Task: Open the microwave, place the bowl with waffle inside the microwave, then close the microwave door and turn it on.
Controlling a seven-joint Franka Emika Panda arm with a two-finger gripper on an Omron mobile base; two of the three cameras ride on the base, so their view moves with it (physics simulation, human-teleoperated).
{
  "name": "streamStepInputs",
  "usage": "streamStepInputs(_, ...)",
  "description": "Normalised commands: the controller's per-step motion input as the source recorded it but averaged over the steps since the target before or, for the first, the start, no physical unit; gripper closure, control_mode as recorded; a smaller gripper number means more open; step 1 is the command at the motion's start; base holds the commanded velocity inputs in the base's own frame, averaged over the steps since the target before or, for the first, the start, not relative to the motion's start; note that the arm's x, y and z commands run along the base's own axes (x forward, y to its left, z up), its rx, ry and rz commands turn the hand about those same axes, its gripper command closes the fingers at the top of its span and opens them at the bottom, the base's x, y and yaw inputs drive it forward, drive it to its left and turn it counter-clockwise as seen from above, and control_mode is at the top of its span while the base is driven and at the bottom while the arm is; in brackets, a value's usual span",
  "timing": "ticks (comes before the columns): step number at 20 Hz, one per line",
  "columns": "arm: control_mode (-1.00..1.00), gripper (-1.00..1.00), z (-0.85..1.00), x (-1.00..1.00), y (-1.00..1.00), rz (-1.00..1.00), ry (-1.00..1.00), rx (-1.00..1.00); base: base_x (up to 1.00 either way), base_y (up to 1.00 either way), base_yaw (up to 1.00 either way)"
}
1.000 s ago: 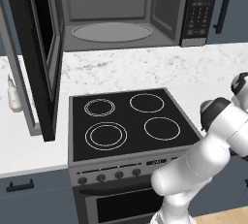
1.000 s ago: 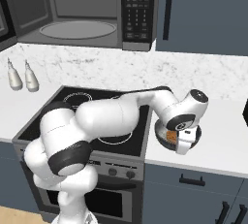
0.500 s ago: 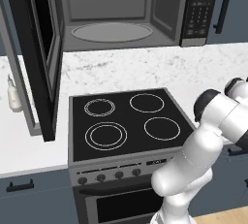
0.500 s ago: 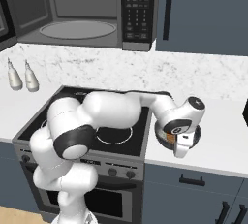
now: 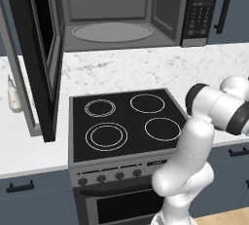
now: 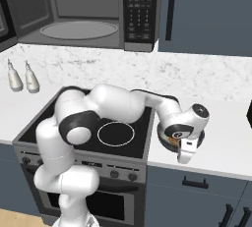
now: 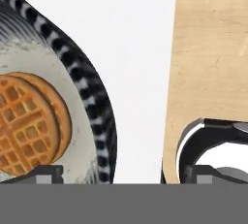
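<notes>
While lowering beside the stove (image 6: 74, 123), swung gripper (image 6: 182, 148) down over bowl (image 7: 94, 116) with waffle (image 7: 29, 121); fingers spread wide, gripping nothing. Microwave door (image 5: 41, 58) already open; grasp next.

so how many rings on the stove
4, in a two-by-two grid on the stove: back left, back right, front left, front right. In the right base view the arm covers some of them.

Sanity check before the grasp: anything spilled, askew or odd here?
Nothing stands out. The waffle lies flat in the bowl on the counter, no spill. The microwave door is swung open, cavity bare. The gripper is open over the bowl's rim.
</notes>
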Motion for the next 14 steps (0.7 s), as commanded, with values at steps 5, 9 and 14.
streamStepInputs(5,-1.0,-1.0,-0.06,0.21,-0.16,0.0,-0.05,0.0,0.0,0.0,0.0)
streamStepInputs(9,-1.0,-1.0,-0.13,0.17,-0.16,0.0,-0.06,0.0,0.0,0.0,0.0)
streamStepInputs(14,-1.0,-1.0,-0.06,0.04,-0.07,0.0,-0.02,0.0,0.0,0.0,0.0)
